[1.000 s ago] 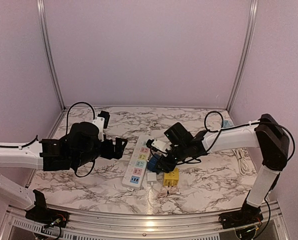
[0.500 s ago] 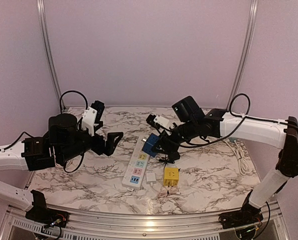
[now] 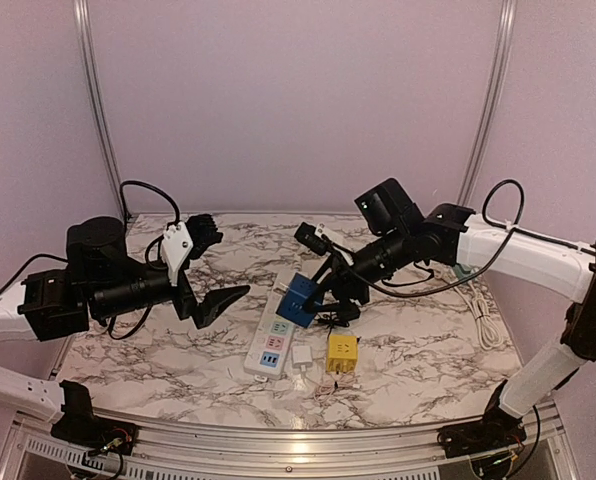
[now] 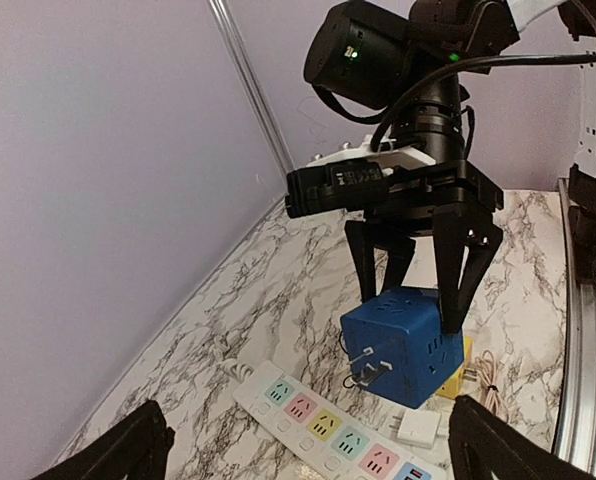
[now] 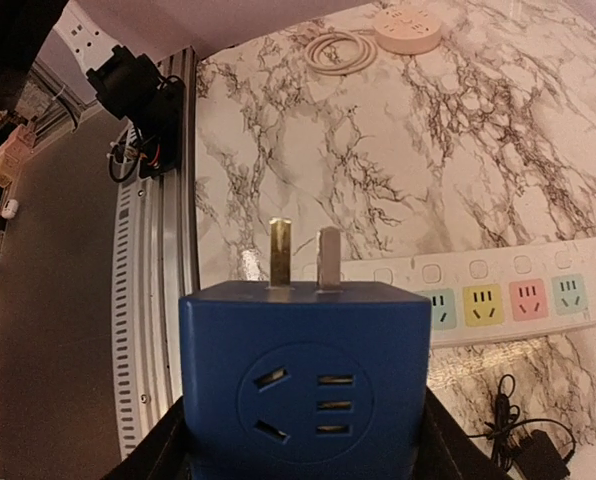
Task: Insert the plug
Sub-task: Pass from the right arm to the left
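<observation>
I had the blue cube adapter (image 3: pixel 300 298) clamped in the right gripper (image 4: pixel 406 310), its jaws part-closed on the cube's sides, and the cube was lifted off the worktop (image 3: pixel 428 350). It hung above the far half of the white power strip (image 3: pixel 270 340), which ran from 7 to 1 o'clock in the top view. Its 2 prongs (image 5: pixel 280 250) were bare and sat in no socket. The left gripper (image 3: pixel 216 265) stood wide and empty at the strip's 9 o'clock. By my reckoning the pickup was done; lining up, lowering and pressing home were left.
</observation>
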